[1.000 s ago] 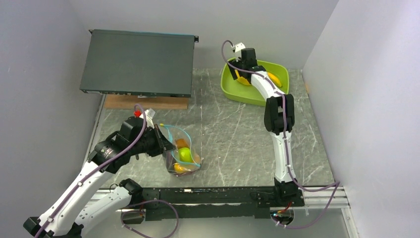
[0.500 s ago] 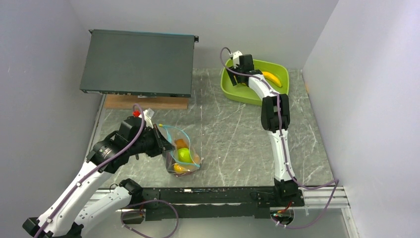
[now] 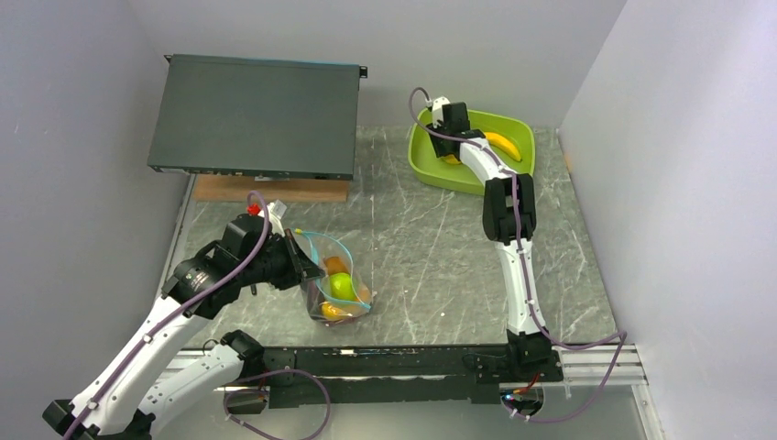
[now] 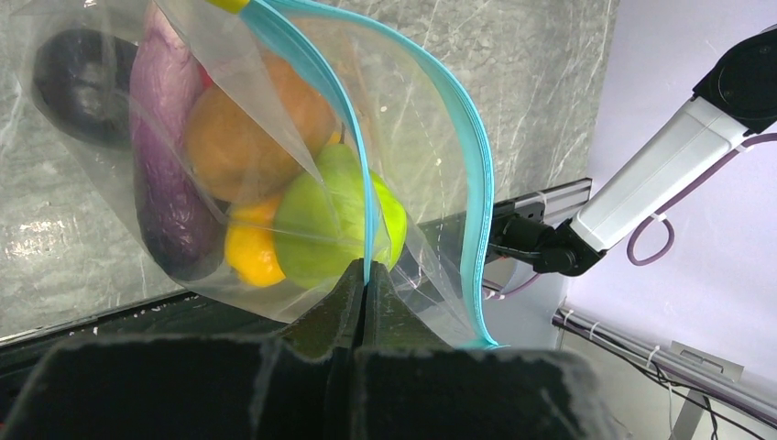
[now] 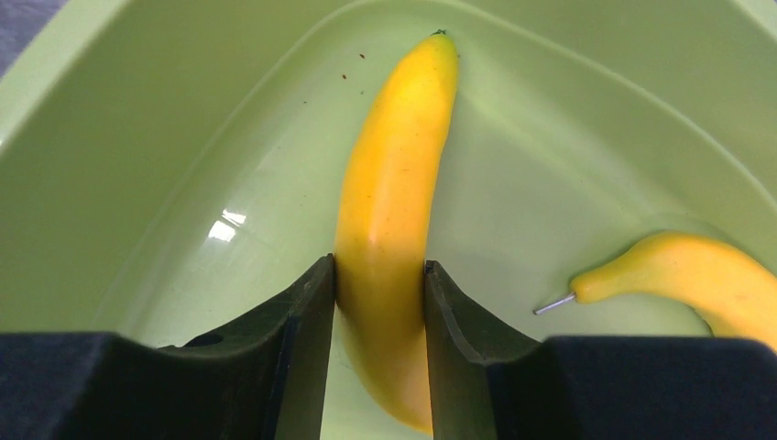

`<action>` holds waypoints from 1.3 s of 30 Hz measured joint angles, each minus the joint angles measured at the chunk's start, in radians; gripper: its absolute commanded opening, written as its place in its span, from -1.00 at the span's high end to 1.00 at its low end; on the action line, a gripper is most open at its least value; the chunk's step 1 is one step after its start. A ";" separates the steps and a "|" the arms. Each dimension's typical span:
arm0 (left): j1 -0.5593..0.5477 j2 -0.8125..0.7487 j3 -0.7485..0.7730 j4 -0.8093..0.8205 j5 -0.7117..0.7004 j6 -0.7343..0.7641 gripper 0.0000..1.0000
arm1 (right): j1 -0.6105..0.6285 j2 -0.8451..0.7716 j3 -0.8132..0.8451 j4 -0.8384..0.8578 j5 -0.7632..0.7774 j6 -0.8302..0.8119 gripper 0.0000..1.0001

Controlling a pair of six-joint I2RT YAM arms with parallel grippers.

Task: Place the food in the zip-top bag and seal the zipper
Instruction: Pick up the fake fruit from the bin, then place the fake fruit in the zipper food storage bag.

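the loading step is in hand: a banana (image 5: 389,183) is clamped by the right gripper (image 5: 378,302) inside the green tub (image 5: 137,137). the zip-top bag (image 4: 92,183), part filled, is held agape on the table's left side, its zipper (image 4: 478,183) edge pinched by the left gripper (image 4: 365,293). a lift and a carry across to that mouth are called for next.

Lime-green tub (image 3: 431,170) sits far back on the marbled table (image 3: 431,247); left of it, a dark flat case (image 3: 252,115) leans on a wooden block (image 3: 270,189).

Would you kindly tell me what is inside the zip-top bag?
Visible: a green pear, orange piece, purple eggplant and yellow piece; whatever lies behind them is covered.
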 measured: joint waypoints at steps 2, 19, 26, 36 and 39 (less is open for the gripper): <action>0.000 0.000 0.000 0.000 0.001 0.000 1.00 | -0.002 -0.010 -0.004 -0.001 -0.014 0.021 0.81; 0.000 -0.070 -0.050 0.038 0.005 -0.007 1.00 | 0.003 -0.800 -0.500 0.198 -0.377 0.557 1.00; 0.000 -0.034 -0.012 0.055 -0.001 0.016 1.00 | 0.119 -0.996 -0.815 0.426 -0.624 0.930 1.00; 0.000 -0.001 0.018 0.092 -0.020 0.053 1.00 | 0.308 -1.144 -0.952 0.610 -0.744 1.343 1.00; 0.000 -0.009 -0.008 0.111 -0.019 0.053 1.00 | 0.370 -1.203 -1.036 0.688 -0.696 1.471 1.00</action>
